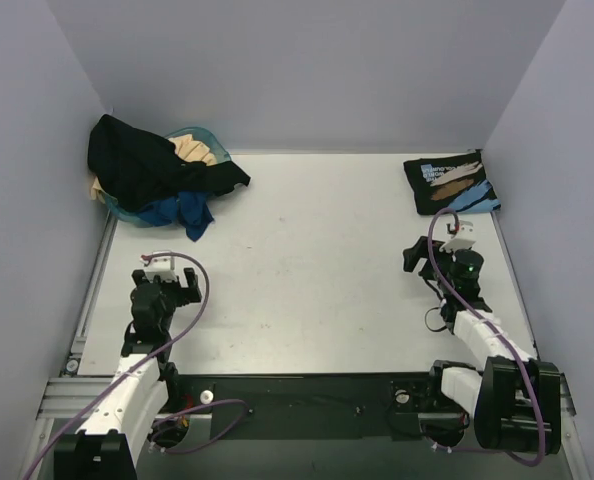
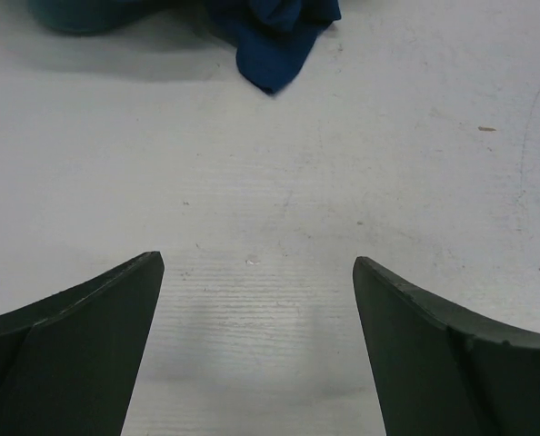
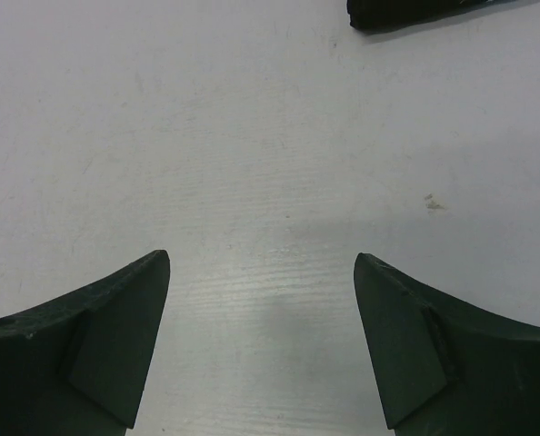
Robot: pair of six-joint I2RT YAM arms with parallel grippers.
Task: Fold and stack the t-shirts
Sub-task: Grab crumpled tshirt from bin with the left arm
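The left arm (image 1: 129, 385) and right arm (image 1: 487, 335) each have white lower links, black joints and a black wrist with a small white block on top. A purple cable (image 1: 205, 290) loops along each arm. The fingers (image 2: 70, 354) are matte dark grey-green, broad at the root and curving to a blunt tip.

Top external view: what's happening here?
The left pincer and right pincer hang open and empty above the white table. A folded black t-shirt with printed graphics lies at the far right. A plain black t-shirt, a beige t-shirt and a dark blue t-shirt are heaped on the translucent teal plastic basin, far left.
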